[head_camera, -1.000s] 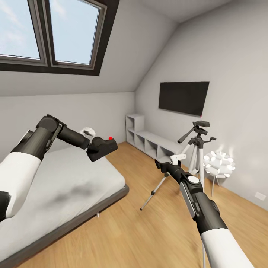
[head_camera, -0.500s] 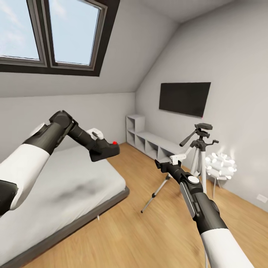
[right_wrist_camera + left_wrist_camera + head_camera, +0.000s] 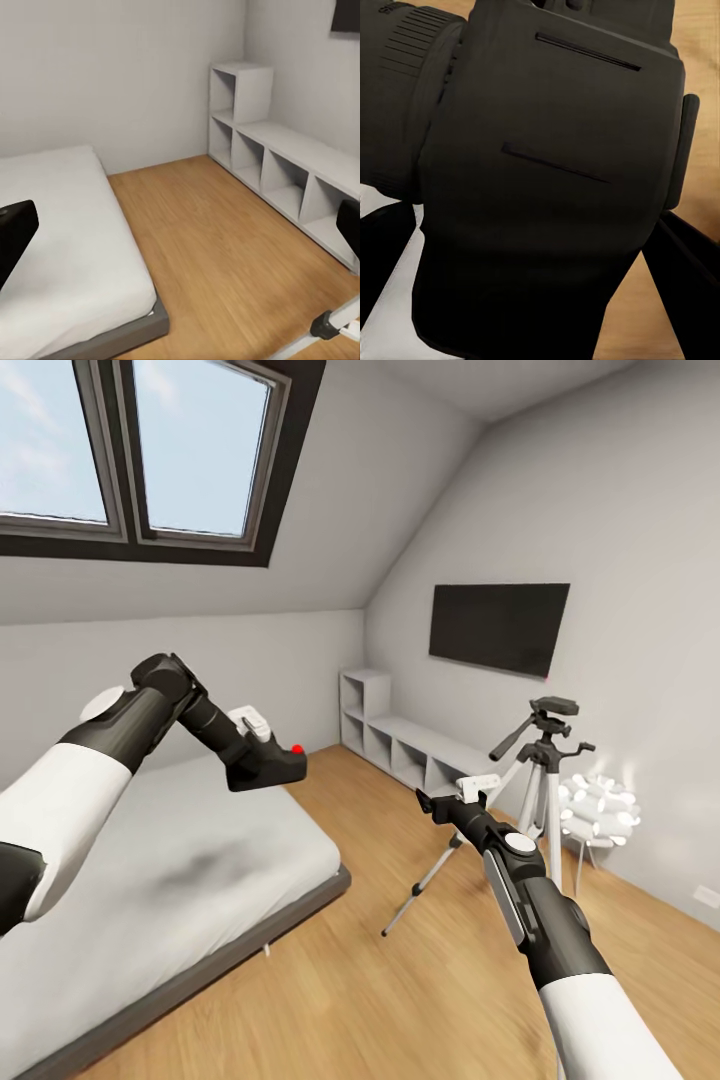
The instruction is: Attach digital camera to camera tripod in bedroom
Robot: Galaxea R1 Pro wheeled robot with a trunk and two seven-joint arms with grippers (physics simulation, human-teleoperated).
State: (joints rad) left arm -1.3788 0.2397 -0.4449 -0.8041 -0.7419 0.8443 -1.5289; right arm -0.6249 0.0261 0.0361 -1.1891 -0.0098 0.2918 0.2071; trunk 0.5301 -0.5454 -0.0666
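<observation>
My left gripper (image 3: pixel 262 758) is shut on the digital camera (image 3: pixel 280 768), a black box with a red button on top, held in the air over the bed's far corner. In the left wrist view the camera's black body (image 3: pixel 547 187) sits between the dark fingers (image 3: pixel 682 270). The camera tripod (image 3: pixel 541 770) stands on the wood floor at the right, silver legs spread, black head and pan handle on top. My right gripper (image 3: pixel 432 802) reaches forward, left of the tripod and apart from it, open and empty (image 3: pixel 180 232). Part of one tripod leg (image 3: pixel 330 324) shows in the right wrist view.
The grey-framed white bed (image 3: pixel 170 870) takes up the left. A low white cubby shelf (image 3: pixel 400 745) runs along the right wall under a black TV (image 3: pixel 498 625). A white ball-cluster lamp (image 3: pixel 598 810) stands just behind the tripod. Bare wood floor (image 3: pixel 360 970) lies between bed and tripod.
My left arm raised its elbow and drew the camera slightly back and lower. The whole view drifted a little, shifting the tripod rightward in the picture. The right arm kept still.
</observation>
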